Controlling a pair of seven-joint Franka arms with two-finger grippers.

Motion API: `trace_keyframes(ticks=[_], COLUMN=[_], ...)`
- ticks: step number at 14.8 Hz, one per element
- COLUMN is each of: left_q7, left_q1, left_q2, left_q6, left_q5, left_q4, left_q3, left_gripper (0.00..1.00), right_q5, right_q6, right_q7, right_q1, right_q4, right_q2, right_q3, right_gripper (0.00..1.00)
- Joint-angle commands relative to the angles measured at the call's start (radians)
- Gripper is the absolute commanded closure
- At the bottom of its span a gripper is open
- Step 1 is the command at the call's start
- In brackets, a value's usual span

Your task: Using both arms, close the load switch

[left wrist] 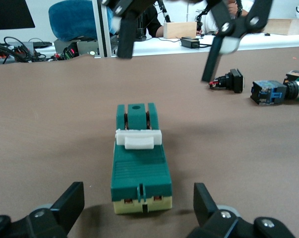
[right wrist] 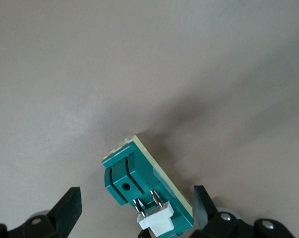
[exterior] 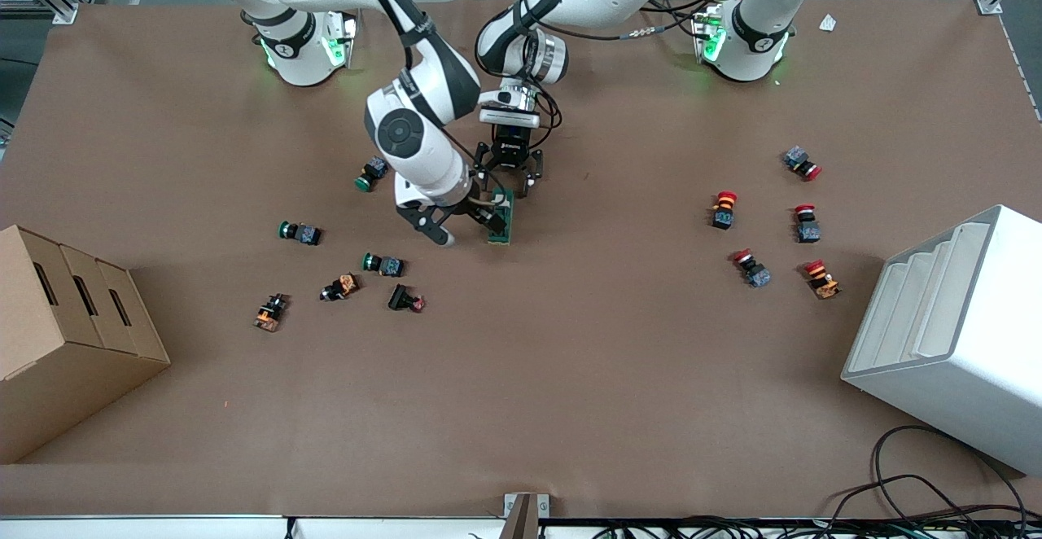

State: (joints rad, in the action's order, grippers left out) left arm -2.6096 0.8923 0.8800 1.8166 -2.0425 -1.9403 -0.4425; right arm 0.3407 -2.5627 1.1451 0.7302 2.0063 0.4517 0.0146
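I've got my left claw down at the load switch [exterior: 501, 217] mid-table. The left gripper [exterior: 508, 183] is spread wide with the switch lying flat between its fingers [left wrist: 65, 206], not touching either. The right gripper [exterior: 460, 225] is spread too, the switch still below its fingers. Green-capped push-buttons [exterior: 383, 263] lie near it; cardboard box [exterior: 65, 335] and white bin [exterior: 961, 335] sit at the table ends, and I can't see inside either

The right arm [exterior: 423, 128] comes in from the 11 o'clock corner of the front view and bends down at the middle of the bench, its gripper [exterior: 460, 219] well above it with fingers [right wrist: 66, 207] spread wide. The left arm [exterior: 570, 2] reaches in from 1 o'clock, wrist pointing straight down, its gripper [exterior: 510, 183] just beside the other, fingers [left wrist: 70, 203] likewise parted
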Motion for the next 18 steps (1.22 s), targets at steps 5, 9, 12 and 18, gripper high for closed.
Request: trace_keyframes(ticks=[5,9,12,18], left_q7=[-0.014,-0.015,-0.017,-0.017], left_q1=[0.02,0.02,0.02,0.02], left_q2=[0.023,0.023,0.023,0.023], left_q6=[-0.017,-0.017,-0.017,-0.017], left_q5=[-0.025,-0.025,-0.025,-0.025], left_q4=[0.024,0.024,0.024,0.029], left_q3=[0.016,0.016,0.016,0.016], left_gripper=[0.02,0.02,0.02,0.01], right_q5=[0.032,0.032,0.032,0.032], right_q6=[-0.074,-0.093,-0.143,-0.134], right_q7=[0.047,0.084,0.111,0.116], right_q1=[0.097,0.123,0.133,0.083], right_q4=[0.005,0.002,-0.003,-0.056], right_q2=[0.059,0.07,0.093,0.096], right_q3=[-0.012,-0.012,-0.012,-0.012], right_gripper=[0.0,0.0,0.0,0.0])
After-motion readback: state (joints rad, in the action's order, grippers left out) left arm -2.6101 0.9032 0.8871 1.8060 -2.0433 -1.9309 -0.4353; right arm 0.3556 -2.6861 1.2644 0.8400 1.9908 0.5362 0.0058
